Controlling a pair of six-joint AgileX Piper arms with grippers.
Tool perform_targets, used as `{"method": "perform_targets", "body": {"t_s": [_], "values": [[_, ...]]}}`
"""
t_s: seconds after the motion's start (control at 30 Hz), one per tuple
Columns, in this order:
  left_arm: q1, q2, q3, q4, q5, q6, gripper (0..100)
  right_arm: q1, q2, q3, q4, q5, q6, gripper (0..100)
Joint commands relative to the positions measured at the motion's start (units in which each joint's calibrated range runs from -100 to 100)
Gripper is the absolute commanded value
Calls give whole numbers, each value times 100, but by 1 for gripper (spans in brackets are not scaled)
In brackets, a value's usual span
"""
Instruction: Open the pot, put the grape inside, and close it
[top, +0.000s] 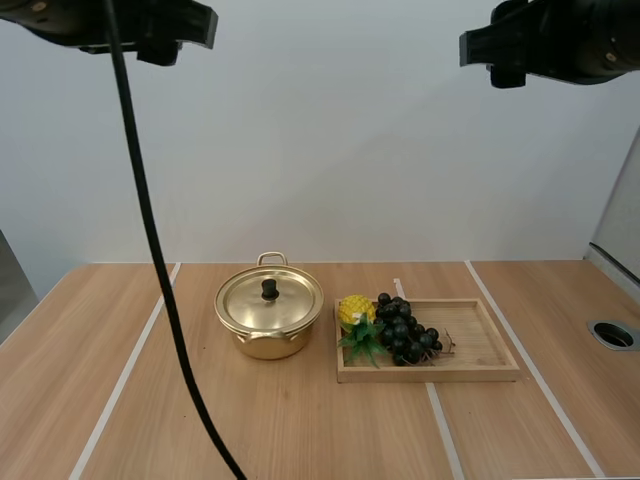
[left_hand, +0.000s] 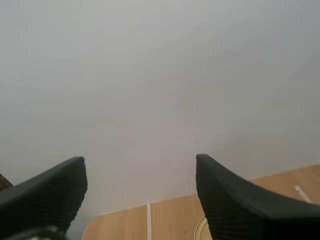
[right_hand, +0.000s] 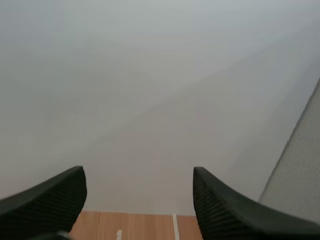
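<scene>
I count one pot (top: 268, 328), one lid (top: 287, 303) seated on it with one black knob (top: 269, 290), one bunch of grapes (top: 405, 335), one wooden tray (top: 480, 340) and one yellow toy fruit with green leaves (top: 354, 311). The pot stands near the middle of the worktop (top: 300, 430), closed, its two loop handles facing the far and near edges. The tray lies just beside it toward the right edge, long side parallel to the near edge. The grapes lie in the tray's left end, touching the yellow fruit, which fills the tray's far left corner (the rest of the tray is bare wood).

Both of my arms are raised high above the worktop, well apart from everything on it, the left one (top: 150, 25) over the left side and the right one (top: 540, 40) over the right. My left pincer (left_hand: 140, 165) is spread wide, gripping nothing, and points toward the far edge. My right pincer (right_hand: 138, 172) is spread just as wide, also with nothing between its fingers, aimed at the same edge.
</scene>
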Motion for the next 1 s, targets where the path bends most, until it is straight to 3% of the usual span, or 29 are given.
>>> {"method": "perform_targets", "body": {"t_s": [0.0, 0.13, 0.37, 0.7, 0.87, 0.97], "values": [[6, 544, -463, -335, 969, 465, 100, 3, 374, -410, 389, 732, -679, 100], [6, 1018, -687, -570, 1302, 1011, 100, 3, 683, -545, 881, 1061, -1220, 100], [6, 1691, -687, -777, 1302, 1463, 100, 3, 788, -545, 924, 1613, -1711, 100], [-2, 2856, -687, -1024, 1302, 1943, 100, 3, 788, -545, 915, 1797, -1811, 100], [-142, 3308, -637, -1025, 1302, 1991, 100, 3, 776, -545, 915, 1896, -1814, 100], [-317, 3495, -357, -1002, 1302, 2064, 100, 3, 776, -545, 915, 2175, -1814, 100]]}}
